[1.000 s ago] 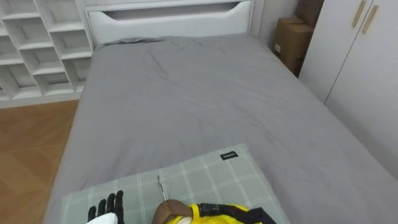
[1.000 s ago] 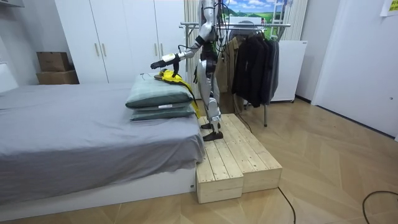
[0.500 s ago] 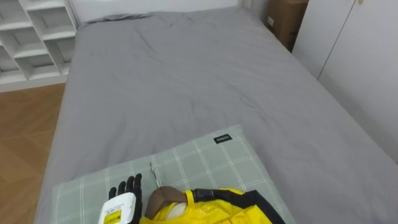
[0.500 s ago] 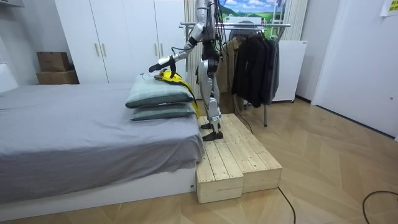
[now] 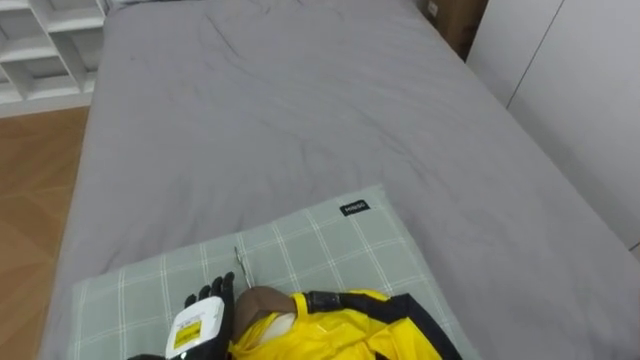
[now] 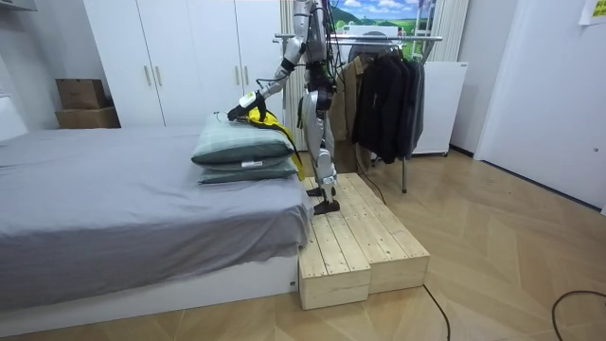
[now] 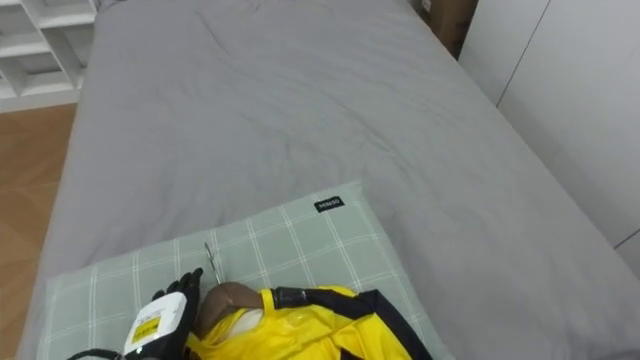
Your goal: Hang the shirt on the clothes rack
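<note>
A yellow garment with black trim (image 5: 335,328) lies on a wooden hanger (image 5: 262,302) on top of a green checked pillow (image 5: 310,240). The hanger's metal hook (image 5: 240,270) points up the pillow. My left hand (image 5: 201,322) rests against the left side of the hanger's wooden top, fingers straight. The right eye view also has the hand (image 7: 160,318) beside the garment (image 7: 300,325). From the room view I stand on a wooden platform (image 6: 360,237) at the bed's foot, left arm stretched to the garment (image 6: 260,116).
The pillow stack sits at the foot of a grey bed (image 5: 300,120). White wardrobe doors (image 5: 580,90) run along the right and white shelves (image 5: 40,50) stand at the far left. Behind me is a clothes rack (image 6: 379,38) with dark clothes (image 6: 383,95).
The view has tilted down. My left hand has moved forward and right across the pillow to the hanger's wooden top; in the room view the arm has lowered toward the garment.
</note>
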`<state>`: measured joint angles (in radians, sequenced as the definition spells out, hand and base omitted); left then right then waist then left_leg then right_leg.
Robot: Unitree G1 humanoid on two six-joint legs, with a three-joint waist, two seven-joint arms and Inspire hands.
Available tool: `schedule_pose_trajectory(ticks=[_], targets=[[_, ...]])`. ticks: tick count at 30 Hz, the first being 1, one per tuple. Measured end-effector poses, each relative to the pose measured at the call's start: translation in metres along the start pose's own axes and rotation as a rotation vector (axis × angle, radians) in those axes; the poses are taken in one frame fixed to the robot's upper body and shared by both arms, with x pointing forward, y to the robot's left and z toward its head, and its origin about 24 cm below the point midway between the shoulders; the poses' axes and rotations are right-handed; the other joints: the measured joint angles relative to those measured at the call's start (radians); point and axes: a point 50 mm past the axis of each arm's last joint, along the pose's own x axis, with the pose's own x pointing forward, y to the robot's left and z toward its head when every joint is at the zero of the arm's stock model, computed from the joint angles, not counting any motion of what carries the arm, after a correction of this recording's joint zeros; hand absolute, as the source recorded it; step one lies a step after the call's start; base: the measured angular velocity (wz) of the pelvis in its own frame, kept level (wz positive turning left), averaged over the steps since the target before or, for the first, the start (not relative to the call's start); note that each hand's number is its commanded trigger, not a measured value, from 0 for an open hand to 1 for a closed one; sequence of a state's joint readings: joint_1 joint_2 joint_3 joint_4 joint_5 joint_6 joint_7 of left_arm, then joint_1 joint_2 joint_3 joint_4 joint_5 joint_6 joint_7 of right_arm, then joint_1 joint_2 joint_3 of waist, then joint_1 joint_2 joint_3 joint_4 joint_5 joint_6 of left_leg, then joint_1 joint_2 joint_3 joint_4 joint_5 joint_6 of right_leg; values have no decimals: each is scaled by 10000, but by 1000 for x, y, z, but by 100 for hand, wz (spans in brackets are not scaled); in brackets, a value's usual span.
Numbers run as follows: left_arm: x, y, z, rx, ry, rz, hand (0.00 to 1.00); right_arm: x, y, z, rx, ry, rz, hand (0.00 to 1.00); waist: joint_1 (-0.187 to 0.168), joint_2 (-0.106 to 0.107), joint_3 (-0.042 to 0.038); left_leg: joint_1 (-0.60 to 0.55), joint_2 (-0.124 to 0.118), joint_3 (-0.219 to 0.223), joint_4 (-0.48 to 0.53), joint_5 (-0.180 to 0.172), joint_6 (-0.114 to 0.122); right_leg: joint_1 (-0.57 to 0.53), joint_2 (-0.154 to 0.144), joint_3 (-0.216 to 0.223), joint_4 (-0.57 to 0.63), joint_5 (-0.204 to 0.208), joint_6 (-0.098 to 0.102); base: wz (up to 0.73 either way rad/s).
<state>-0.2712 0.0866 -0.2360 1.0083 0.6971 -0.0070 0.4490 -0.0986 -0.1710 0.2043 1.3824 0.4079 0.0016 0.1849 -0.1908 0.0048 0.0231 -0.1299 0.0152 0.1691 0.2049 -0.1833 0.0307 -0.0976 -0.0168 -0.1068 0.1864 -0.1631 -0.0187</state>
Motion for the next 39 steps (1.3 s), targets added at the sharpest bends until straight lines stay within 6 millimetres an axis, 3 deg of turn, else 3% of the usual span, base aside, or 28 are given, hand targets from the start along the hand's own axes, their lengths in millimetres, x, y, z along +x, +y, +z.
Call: schedule_pose_trajectory(ticks=[7, 11, 15, 21, 26, 39], targets=[[-1, -5, -6, -267, 436, -269, 0, 0, 1, 0, -27, 5, -1, 0, 17, 29, 29, 18, 14, 21, -19, 0, -1, 8, 7, -1, -1, 0, 0, 0], [-5, -13, -14, -414, 790, -627, 0, 1, 2, 1, -16, 21, 60, 0, 70, -63, 87, 25, 18, 89, -63, 21, -8, -4, 6, -65, 13, 0, 0, 1], [-8, -17, -14, -889, 1042, -710, 0, 1, 5, 5, -54, 76, 136, 0, 86, -87, 90, -2, -65, 106, -63, 32, 11, -57, -8, -41, 40, 0, 0, -1], [-8, -18, -16, -973, 1200, -610, 0, 3, 11, 3, -17, 304, 287, 0, 90, -197, 53, 15, -60, 143, -47, 38, 21, -116, -10, 2, 165, -1, 1, -1], [-10, -19, -19, -895, 1344, -570, 0, 3, 15, 1, 0, 533, 360, 0, 90, -363, -66, 26, -52, 151, 1, 38, 21, -87, -10, 5, 171, 0, 0, 0], [-15, -25, -27, -776, 1640, -745, 0, 3, 15, 0, 112, 573, 375, 0, 83, -363, -72, 35, -41, 159, 7, 88, 27, -79, -12, -3, 184, 11, -15, 0]])
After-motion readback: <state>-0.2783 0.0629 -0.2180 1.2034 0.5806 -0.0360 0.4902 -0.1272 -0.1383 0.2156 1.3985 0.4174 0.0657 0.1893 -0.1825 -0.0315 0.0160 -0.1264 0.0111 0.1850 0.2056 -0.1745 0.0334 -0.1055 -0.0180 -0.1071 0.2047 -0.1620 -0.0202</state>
